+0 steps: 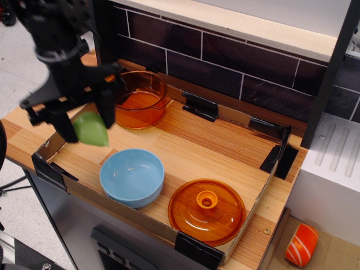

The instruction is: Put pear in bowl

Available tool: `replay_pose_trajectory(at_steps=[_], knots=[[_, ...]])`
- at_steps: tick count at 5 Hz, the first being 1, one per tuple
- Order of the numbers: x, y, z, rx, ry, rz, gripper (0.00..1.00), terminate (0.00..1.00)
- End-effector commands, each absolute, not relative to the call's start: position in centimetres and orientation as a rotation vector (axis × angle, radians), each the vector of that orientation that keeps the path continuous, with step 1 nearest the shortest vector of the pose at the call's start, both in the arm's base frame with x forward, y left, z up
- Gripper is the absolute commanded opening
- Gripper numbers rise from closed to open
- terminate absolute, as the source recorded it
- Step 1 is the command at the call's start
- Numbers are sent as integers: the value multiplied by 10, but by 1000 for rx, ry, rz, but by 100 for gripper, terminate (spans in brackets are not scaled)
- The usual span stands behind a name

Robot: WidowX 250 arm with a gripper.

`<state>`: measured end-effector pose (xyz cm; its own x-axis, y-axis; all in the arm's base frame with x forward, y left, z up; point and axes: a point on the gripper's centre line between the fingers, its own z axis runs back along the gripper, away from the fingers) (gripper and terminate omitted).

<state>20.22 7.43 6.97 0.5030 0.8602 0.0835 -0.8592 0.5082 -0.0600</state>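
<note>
Wooden counter [208, 140]: claw [84, 121] pinching pear [91, 129], raised left of and behind bowl [132, 176].

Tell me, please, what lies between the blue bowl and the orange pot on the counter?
Only bare wooden counter separates the bowl from the pot in this single view; the gripper holding the pear hangs just left of that stretch.

Light-green pear [91, 129] aloft, up-left of the bowl [132, 176] — glossy light-blue, upright.
</note>
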Motion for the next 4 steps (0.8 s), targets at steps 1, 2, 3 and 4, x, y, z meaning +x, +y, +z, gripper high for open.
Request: replay_pose_trajectory(at_steps=[1,2,3,4], knots=[[194,40,64,-15,-83,1017,0,0],[195,35,60,-13,-99,1014,0,0],[200,38,55,13,-97,1026,100,0],[201,41,54,22,-85,1025,100,0]])
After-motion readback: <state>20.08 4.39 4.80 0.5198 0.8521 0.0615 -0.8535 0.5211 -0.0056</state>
